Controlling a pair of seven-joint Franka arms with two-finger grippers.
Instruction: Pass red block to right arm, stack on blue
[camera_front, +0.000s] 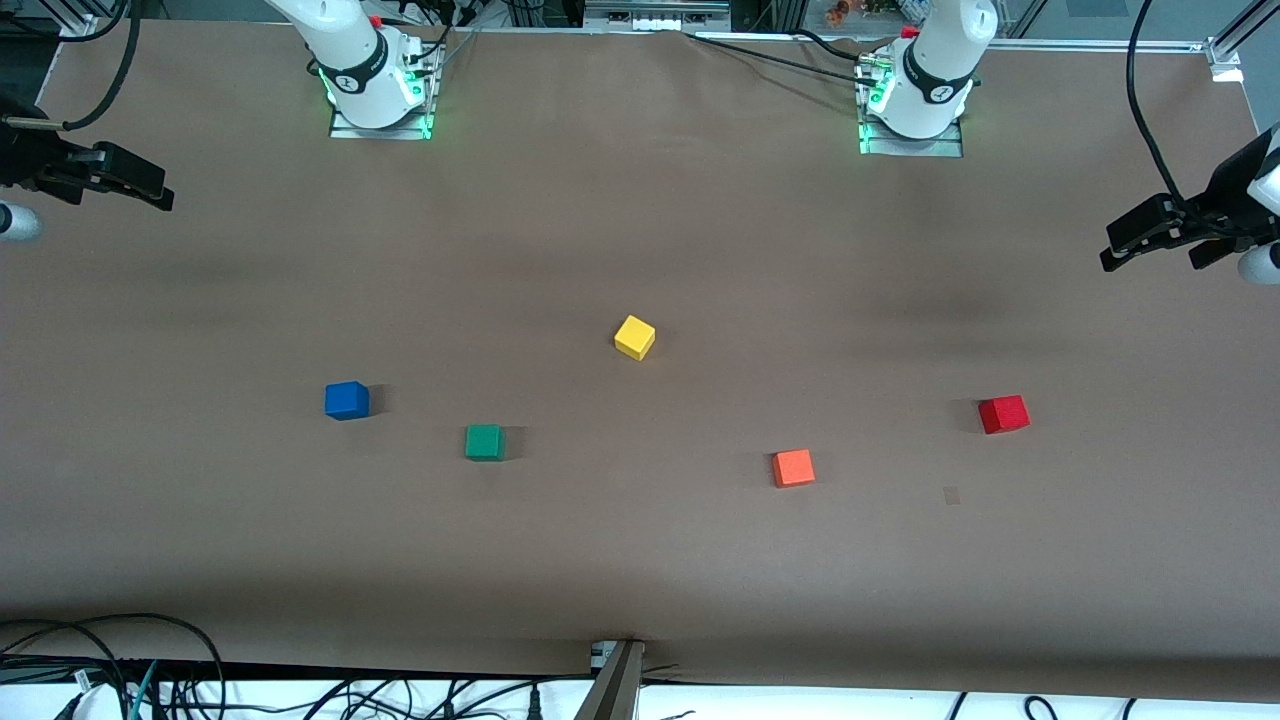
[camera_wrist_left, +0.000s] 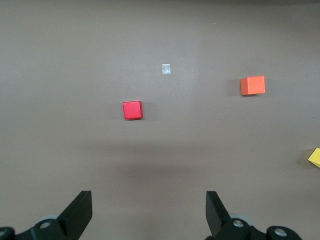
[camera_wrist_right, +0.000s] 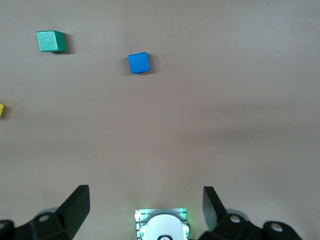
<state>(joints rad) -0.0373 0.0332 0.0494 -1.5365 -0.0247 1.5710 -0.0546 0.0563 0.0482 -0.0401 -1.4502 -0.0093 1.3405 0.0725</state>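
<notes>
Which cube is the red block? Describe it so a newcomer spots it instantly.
Go to the left arm's end of the brown table. The red block sits there alone. Its closest neighbour, the orange cube, is lighter in colour, nearer the front camera and closer to the table's middle.

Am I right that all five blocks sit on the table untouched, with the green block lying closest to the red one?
Not quite. The orange block lies closest to the red block, as the front view shows; the green block sits near the blue block. All five, yellow block included, do rest untouched on the table.
</notes>
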